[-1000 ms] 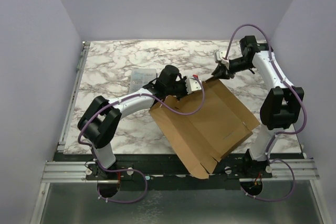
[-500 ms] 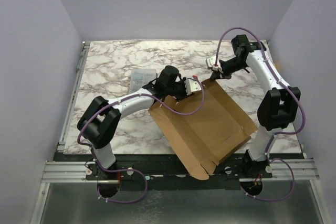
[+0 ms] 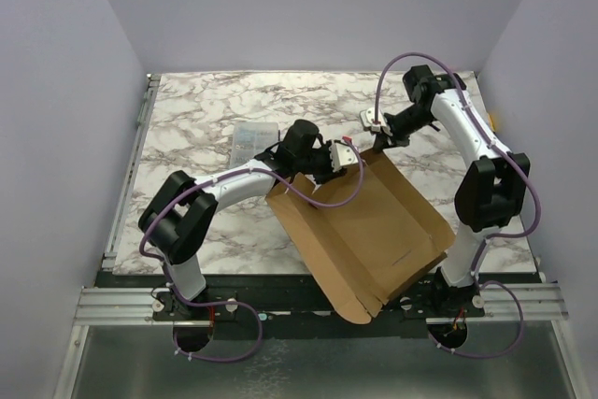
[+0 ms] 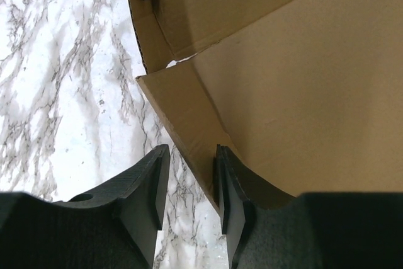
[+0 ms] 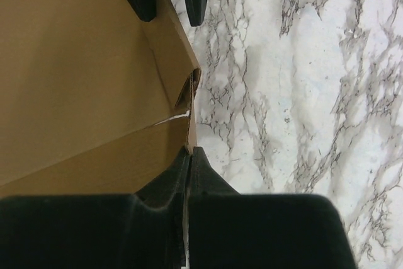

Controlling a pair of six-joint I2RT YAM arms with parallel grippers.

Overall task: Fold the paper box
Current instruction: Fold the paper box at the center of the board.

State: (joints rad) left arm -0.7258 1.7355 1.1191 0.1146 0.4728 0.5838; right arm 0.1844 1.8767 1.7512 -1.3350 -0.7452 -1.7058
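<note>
Brown cardboard takes centre stage: the paper box sits partly folded as an open tray with its side walls standing up on the marble table, its nearest corner hanging out past the table toward the arm bases. Up at the box's far corner, both arms meet. The right gripper is clenched tight on the thin edge of the raised corner flap, fingers pressed together with the cardboard pinched between them. Just beside it, on that same corner, the left gripper stands released: its jaws are parted astride the flap's edge, and the cardboard lies against one finger and clear of the other. Off to the left of the box, apart from it, sits a small clear plastic case.
</note>
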